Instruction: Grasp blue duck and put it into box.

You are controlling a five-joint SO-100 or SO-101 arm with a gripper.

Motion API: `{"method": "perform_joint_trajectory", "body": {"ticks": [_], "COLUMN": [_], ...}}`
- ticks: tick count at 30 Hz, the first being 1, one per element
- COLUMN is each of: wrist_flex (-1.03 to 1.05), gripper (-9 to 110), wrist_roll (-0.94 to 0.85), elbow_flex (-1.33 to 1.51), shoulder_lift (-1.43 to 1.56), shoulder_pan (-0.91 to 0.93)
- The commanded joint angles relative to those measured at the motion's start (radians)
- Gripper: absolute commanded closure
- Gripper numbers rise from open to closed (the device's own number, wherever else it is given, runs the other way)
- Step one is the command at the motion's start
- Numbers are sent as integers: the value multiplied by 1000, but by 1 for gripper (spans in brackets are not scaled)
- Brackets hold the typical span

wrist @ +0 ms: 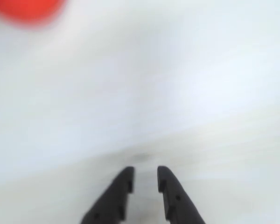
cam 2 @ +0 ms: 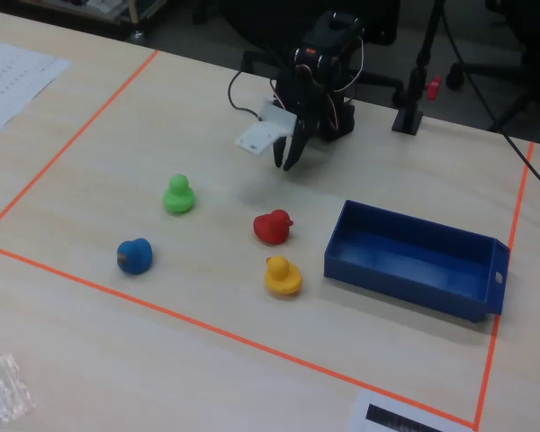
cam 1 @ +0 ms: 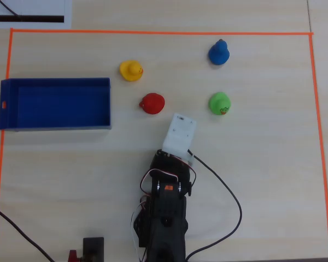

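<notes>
End effector (wrist: pixel 144 179): fingers slightly parted, empty, above the table (cam 1: pixel 251 164).
Blue duck (cam 1: pixel 219 53): on table, 1 o'clock of arm, overhead view.
Box (cam 1: pixel 54 128): 9 o'clock, empty.

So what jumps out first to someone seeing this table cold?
Four bright ducks cluster mid-table inside the orange tape: the blue duck farthest from the arm, with the green duck, red duck and yellow duck nearby. The empty blue box sits at the overhead view's left. The gripper hangs near the arm's base, holding nothing.
</notes>
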Motion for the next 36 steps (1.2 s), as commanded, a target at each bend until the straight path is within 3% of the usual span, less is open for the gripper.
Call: {"method": "perform_joint_trajectory", "body": {"ticks": [1,5,13,28,36], "wrist_flex": [-64,-206,-399,-864,-942], "gripper": [83,72,68,67,67], "wrist_roll": [-15,-12,-6,-156,-164], "elbow_flex": [-431,-733,-1163,-1338,-1582], "shoulder_lift": [-374,-632,-992,-1519,-1894], "shoulder_pan": [103,202,330,278,232]}}
